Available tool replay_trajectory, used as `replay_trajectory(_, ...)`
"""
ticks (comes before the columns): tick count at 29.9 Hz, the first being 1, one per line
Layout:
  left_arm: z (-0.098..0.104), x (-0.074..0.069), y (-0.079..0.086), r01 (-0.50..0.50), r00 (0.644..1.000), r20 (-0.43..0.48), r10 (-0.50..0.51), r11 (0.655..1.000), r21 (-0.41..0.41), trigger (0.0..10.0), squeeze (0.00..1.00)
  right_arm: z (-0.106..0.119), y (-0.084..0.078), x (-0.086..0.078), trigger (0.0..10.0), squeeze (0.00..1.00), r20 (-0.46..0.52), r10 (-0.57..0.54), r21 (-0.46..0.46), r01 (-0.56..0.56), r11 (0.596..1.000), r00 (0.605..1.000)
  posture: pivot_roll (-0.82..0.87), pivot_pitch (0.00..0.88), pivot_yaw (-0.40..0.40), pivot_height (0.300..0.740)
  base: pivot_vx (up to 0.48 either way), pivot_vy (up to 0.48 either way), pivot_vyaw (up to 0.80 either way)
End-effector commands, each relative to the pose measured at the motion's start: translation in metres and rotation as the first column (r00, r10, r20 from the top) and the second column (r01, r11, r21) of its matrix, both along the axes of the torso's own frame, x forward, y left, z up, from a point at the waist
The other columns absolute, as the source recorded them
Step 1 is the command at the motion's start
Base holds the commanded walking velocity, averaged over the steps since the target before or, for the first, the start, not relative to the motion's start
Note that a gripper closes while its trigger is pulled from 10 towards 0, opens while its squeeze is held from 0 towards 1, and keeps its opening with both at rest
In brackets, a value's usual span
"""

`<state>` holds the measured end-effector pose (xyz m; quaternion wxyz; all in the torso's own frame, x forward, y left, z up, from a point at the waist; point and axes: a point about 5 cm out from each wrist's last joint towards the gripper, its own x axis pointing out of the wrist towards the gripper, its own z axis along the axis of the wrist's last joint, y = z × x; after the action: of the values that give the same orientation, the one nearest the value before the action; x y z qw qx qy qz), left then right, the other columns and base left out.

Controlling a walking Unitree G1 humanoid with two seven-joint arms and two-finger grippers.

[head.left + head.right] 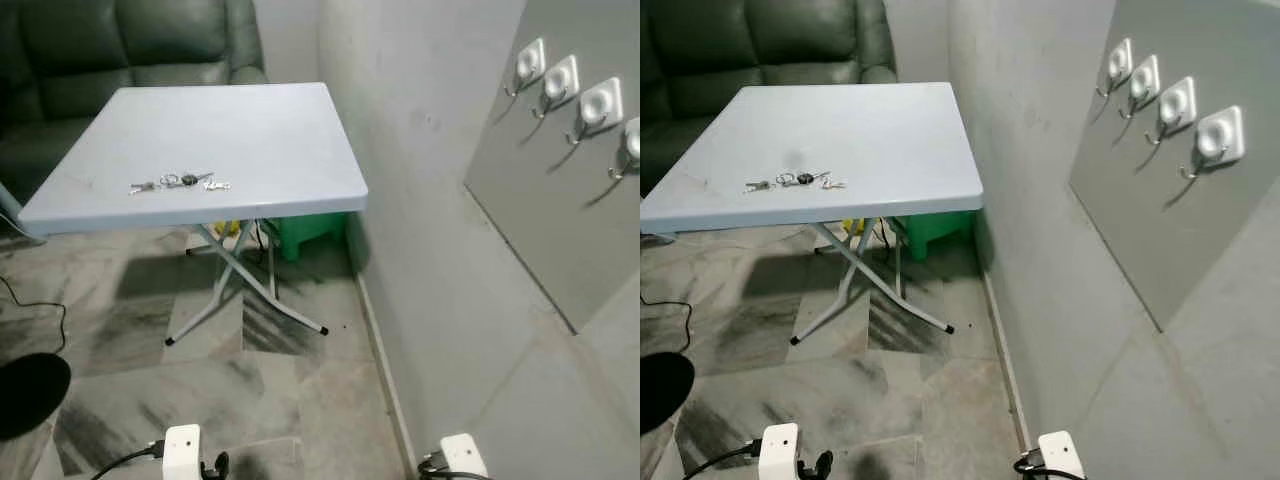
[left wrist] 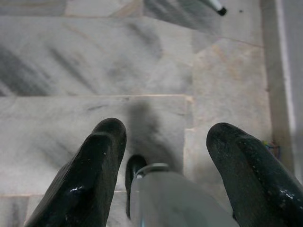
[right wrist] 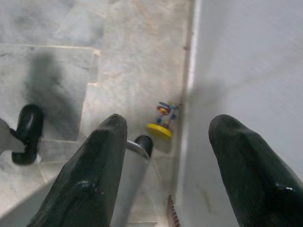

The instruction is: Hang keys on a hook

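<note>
keys [image 1: 180, 182]: lay at 11 o'clock on desk [image 1: 280, 140], long axis 9-to-3
hooks [image 1: 580, 110]: hung at 2 o'clock
left gripper [image 2: 165, 156]: nearer, fingers wide
right gripper [image 3: 165, 156]: fingers wide, holding nothing

I see the keys [image 1: 178, 182] lying flat on the pale counter [image 1: 270, 130], near its front edge and toward its left side: a small bunch of silvery keys strung out in a line with a dark fob in the middle. Four hooks [image 1: 1162, 112] hang in a row on the grey wall panel [image 1: 1200, 220] at right, each a white square pad with a metal hook below, all bare.
</note>
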<state>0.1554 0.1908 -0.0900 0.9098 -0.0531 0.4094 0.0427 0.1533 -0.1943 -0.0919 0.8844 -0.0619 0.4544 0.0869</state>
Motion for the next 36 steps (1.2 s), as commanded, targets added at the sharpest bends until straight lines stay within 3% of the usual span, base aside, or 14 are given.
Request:
replay_trajectory(1,0.0017,0.0004,0.0112,-0.022,1.000,0.000,0.022,1.000,0.021,10.0,0.00,0.0027,0.0118,0.0094,10.0,0.00,0.029,0.019,0.032,-0.020,0.999,0.999,-0.09,0.000,-0.021,0.740,0.000,0.476,0.00)
replay_trajectory(32,0.0017,0.0011,0.0094,-0.017,1.000,0.002,0.017,1.000,0.020,10.0,0.00,0.0026,0.0117,0.0091,10.0,0.00,0.021,0.045,0.030,-0.045,0.999,0.999,-0.08,0.000,-0.027,0.740,0.000,0.476,0.00)
replay_trajectory(33,0.0018,0.0013,0.0097,-0.017,1.000,0.004,0.017,1.000,0.022,10.0,0.00,0.0022,0.0118,0.0084,10.0,1.00,0.017,0.039,0.037,-0.040,0.999,0.999,-0.08,0.000,-0.027,0.740,0.000,0.442,0.00)
replay_trajectory(36,0.0025,0.0021,0.0102,-0.001,1.000,0.007,0.001,0.999,0.038,10.0,0.00,0.0017,0.0122,0.0072,10.0,1.00,0.010,0.028,0.053,-0.028,0.998,1.000,-0.08,0.000,-0.028,0.740,0.000,0.081,0.00)
